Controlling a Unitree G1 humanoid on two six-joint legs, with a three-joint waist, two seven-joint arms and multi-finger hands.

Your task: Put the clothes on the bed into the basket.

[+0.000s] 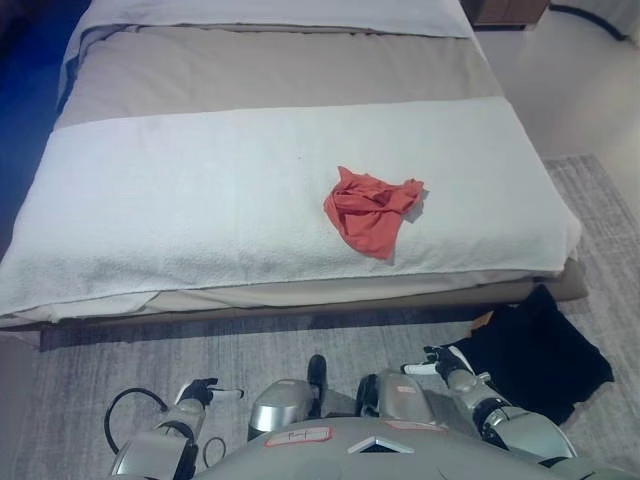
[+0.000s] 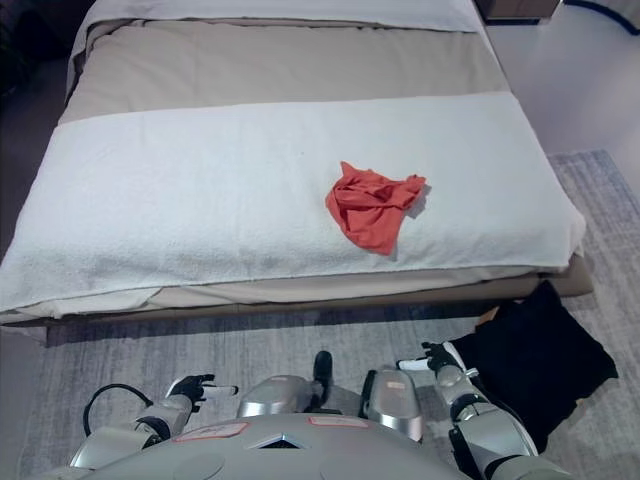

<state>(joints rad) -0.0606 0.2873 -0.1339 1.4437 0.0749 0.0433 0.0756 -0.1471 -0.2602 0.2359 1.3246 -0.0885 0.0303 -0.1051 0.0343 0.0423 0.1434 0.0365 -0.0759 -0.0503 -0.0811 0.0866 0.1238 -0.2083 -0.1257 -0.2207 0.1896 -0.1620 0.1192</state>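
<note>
A crumpled orange-red garment lies on the white blanket of the bed, right of centre and near the front edge. On the floor at the lower right sits a black fabric thing with an orange bit at its upper left edge; it looks like a soft basket, though its opening does not show. My left hand hangs low over the rug at the lower left, fingers relaxed and empty. My right hand is low at the lower right, just left of the black thing, also relaxed and empty. Both hands are well short of the garment.
The bed fills most of the view, with a beige sheet and a white pillow end at the back. A grey rug covers the floor in front. A wooden piece of furniture stands at the far right corner.
</note>
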